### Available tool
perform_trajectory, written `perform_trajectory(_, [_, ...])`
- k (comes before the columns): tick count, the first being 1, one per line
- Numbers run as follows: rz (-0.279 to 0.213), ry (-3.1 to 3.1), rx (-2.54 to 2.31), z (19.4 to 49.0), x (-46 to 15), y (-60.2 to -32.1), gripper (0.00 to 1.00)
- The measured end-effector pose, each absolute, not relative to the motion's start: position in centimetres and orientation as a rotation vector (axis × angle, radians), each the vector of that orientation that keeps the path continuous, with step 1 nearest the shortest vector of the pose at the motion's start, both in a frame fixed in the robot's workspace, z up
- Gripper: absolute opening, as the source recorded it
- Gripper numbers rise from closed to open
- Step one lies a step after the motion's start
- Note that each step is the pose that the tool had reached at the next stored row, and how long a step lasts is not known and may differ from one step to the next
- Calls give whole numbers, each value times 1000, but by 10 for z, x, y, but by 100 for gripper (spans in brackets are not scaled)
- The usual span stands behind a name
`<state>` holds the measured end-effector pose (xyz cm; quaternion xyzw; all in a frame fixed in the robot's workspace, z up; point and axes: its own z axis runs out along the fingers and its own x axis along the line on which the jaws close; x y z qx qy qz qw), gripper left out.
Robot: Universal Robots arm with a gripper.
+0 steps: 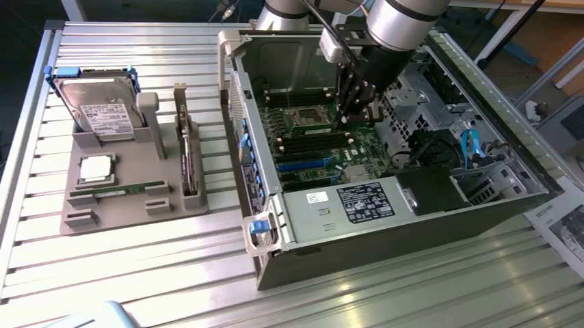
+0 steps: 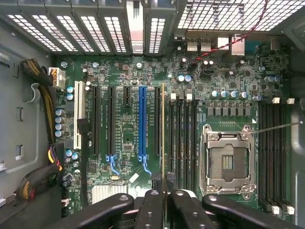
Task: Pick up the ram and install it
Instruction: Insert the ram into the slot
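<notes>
The gripper [image 2: 164, 194] is clamped on the ram [image 2: 163, 133], held edge-on over the board near the memory slots [image 2: 183, 143]. Any tilt could likely jam it crooked.

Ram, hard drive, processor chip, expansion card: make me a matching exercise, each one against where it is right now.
Things:
1. ram
2. hard drive
3. processor chip
4. expansion card

Places:
A. lying flat on the grey holder
B. propped up at a tilt on the holder
C. gripped in the tool, edge-on above the motherboard
D. standing on edge in the holder's side slot

Pairs: 1-C, 2-B, 3-A, 4-D
</notes>
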<state>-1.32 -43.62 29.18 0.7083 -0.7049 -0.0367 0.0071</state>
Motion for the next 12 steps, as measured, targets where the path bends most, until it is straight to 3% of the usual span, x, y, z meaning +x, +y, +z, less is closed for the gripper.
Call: perform_trajectory(12, [-114,-2205,2215,283,-13,-424,12])
